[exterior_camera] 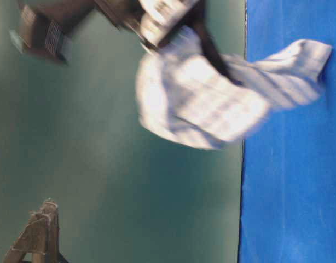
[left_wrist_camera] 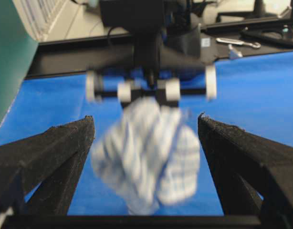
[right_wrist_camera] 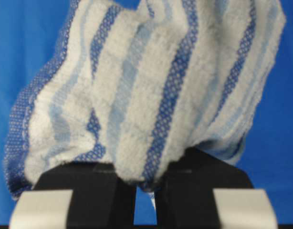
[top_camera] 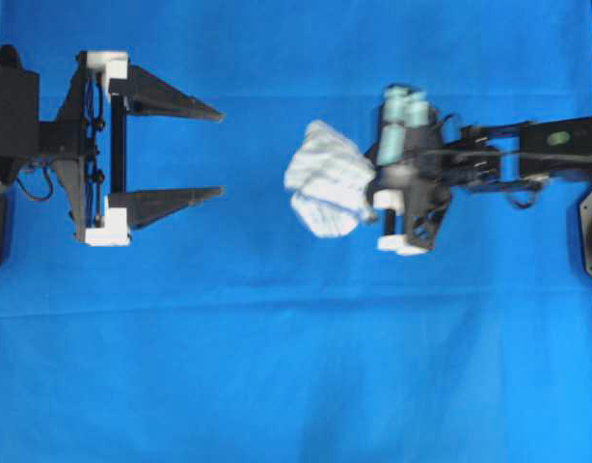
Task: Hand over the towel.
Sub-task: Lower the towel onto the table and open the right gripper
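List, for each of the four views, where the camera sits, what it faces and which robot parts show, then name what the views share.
Overhead: above, looking down on the blue cloth; left gripper open, right gripper shut on the towel.
Table-level: low at the side, rotated; towel hanging from the right gripper.
Left wrist: along its open fingers toward the towel.
Right wrist: close on the towel.
Shared: the towel.

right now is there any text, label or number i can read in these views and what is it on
None can be read.
Small white label on the black arm housing in the left wrist view: too small and blurred to read.
Small white cloth with blue stripes: a woven pattern only, no lettering.
Big plain blue cloth: no markings.
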